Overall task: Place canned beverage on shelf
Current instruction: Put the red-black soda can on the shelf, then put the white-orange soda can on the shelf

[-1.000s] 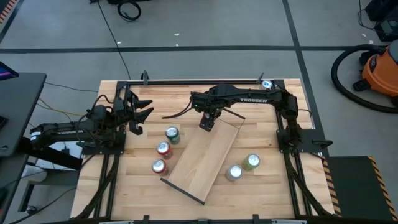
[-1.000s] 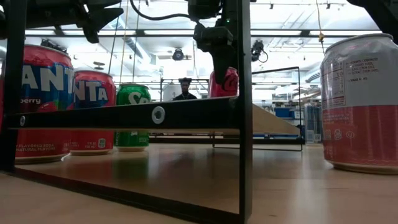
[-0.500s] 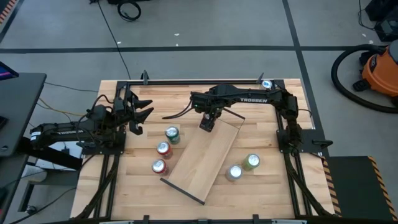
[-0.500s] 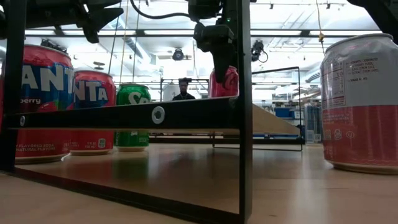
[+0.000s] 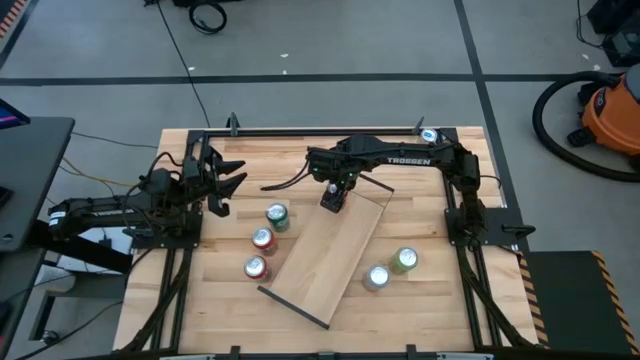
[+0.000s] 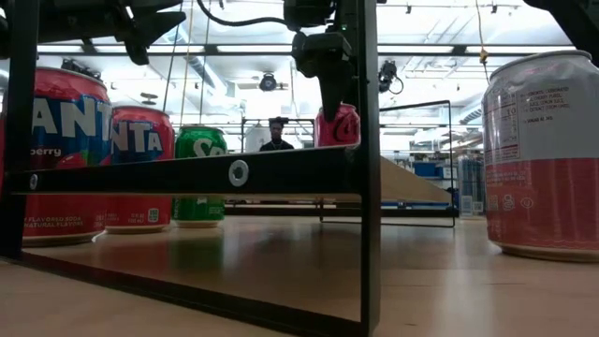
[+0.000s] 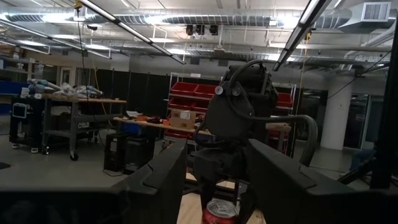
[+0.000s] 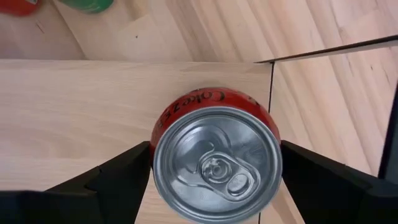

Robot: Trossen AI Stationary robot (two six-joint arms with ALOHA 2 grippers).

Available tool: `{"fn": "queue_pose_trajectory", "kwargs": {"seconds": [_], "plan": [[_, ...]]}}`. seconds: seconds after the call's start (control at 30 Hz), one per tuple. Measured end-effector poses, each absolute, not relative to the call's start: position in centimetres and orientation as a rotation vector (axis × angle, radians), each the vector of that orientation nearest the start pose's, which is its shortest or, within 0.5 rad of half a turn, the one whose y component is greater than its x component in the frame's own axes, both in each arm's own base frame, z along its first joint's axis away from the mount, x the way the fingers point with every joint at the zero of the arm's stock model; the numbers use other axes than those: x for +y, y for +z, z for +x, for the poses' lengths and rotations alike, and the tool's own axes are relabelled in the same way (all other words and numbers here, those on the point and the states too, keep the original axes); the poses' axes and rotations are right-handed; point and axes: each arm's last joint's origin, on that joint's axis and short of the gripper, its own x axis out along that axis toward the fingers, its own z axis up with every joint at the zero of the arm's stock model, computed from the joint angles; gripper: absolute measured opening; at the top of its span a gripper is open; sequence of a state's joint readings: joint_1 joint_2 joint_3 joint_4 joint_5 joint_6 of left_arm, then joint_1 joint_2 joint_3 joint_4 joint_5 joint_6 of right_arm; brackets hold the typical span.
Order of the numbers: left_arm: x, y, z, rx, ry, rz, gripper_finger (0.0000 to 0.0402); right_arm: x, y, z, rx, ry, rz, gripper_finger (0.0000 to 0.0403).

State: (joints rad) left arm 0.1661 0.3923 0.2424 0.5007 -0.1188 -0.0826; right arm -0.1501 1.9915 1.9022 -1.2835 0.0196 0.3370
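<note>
The shelf (image 5: 330, 255) is a light-wood board with black wire ends, lying slantwise across the middle of the table; its near end frame fills the low view (image 6: 234, 173). My right gripper (image 5: 333, 197) is over the shelf's far end, shut on a red cola can (image 8: 214, 162). The can also shows in the low view (image 6: 339, 124), where the board's edge hides its bottom. My left gripper (image 5: 232, 178) hovers open and empty above the table's left side, pointing toward the can, whose top shows in the left wrist view (image 7: 221, 211). My right gripper pinches the red can's side wall just below its top rim (image 8: 158, 149) between its two fingers (image 8: 121, 180), one on each side. The fingers come from above, pointing down. The can stands upright over the shelf board. Whether its bottom rests on the board I cannot tell.
Three cans stand left of the shelf: a green one (image 5: 277, 215) and two red ones (image 5: 263, 239) (image 5: 256, 267). Right of it stand a green can (image 5: 404, 260) and a pale can (image 5: 377, 277). A black frame (image 5: 320, 131) borders the table.
</note>
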Motion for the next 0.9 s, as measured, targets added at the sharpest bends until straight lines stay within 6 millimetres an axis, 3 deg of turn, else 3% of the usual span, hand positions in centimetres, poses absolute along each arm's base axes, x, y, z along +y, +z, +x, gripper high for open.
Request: {"fn": "queue_pose_trajectory", "kwargs": {"seconds": [0.27, 0.63, 0.9], "plan": [[2.3, 26.0, 11.6, -0.363, 0.267, -0.073, 0.0176, -6.0, 29.5, 39.2, 1.318, -0.405, 0.346, 0.035], [2.3, 26.0, 11.6, -0.362, 0.267, -0.073, 0.0176, -4.9, 32.8, 38.7, 1.294, -0.441, 0.29, 0.035], [2.3, 26.0, 11.6, -0.354, 0.267, -0.073, 0.0176, -2.5, 35.6, 38.1, 1.268, -0.392, 0.255, 0.035]]}}
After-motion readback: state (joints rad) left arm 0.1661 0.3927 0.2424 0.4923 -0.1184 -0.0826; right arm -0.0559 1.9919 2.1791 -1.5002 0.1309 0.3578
